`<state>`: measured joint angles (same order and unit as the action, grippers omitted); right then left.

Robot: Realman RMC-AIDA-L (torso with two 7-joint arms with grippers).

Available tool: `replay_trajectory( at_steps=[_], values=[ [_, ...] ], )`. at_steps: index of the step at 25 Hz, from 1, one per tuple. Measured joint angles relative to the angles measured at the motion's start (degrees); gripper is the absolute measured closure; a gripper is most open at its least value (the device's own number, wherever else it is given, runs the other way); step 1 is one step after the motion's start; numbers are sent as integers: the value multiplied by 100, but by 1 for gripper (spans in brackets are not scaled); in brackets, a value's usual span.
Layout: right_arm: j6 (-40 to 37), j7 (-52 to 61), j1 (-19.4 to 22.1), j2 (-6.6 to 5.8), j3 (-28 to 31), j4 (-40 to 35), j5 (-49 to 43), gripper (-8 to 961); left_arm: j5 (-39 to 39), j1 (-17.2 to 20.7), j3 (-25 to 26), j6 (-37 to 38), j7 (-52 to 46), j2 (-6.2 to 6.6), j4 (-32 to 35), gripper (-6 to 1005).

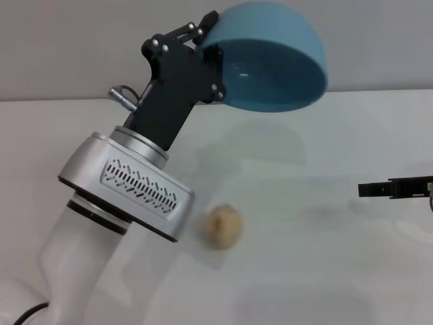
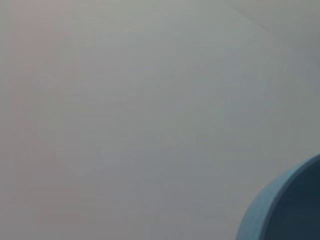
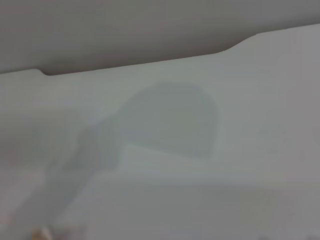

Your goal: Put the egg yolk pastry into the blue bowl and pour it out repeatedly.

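**Blue bowl tipped in the air, pastry on the counter**

Light-blue and glossy inside, the blue bowl hangs well above the white counter, held by the left tool. The black fingers of that tool are clamped on the bowl's rim, one outside the wall and the black body of the tool against the inner side. The bowl is tilted steeply, almost on its side, its mouth turned toward the left arm and downward, and nothing shows inside it. A soft grey shadow of the bowl lies on the counter straight below it.

The egg yolk pastry sits on the counter below the bowl and well apart from it, nearer the robot, just beside the silver wrist housing of the left arm. It is a small pale tan lump, resting alone and touched by nothing.

The right tool reaches in low over the counter, far to the right of the pastry and lower than the bowl; whether its fingers are wide or narrow cannot be told.

From the left wrist camera only a curved piece of the bowl shows against a plain pale background. The right wrist camera shows the counter with the shadow of the bowl and arm across it
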<state>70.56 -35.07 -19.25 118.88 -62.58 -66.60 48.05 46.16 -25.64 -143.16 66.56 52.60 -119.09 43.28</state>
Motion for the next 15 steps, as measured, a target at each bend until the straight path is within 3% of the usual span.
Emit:
replay_trajectory(
  at_steps=[6, 10, 13, 15],
  values=[
    [21, -12, -49, -14, -8, 110, 92, 459, 150, -98, 4, -265, -31, 0, -89, 997],
    [71, -59, -123, -17, -132, 112, 149, 460, 911, -209, 40, -560, -40, -1, 13, 987],
    [73, -61, -208, -27, -345, 113, 227, 460, 1576, -246, 261, -1113, -12, 8, 257, 979],
    [78, -62, -274, -32, -479, 113, 239, 459, 1868, -250, 661, -1925, 7, 25, 470, 974]
  ],
)
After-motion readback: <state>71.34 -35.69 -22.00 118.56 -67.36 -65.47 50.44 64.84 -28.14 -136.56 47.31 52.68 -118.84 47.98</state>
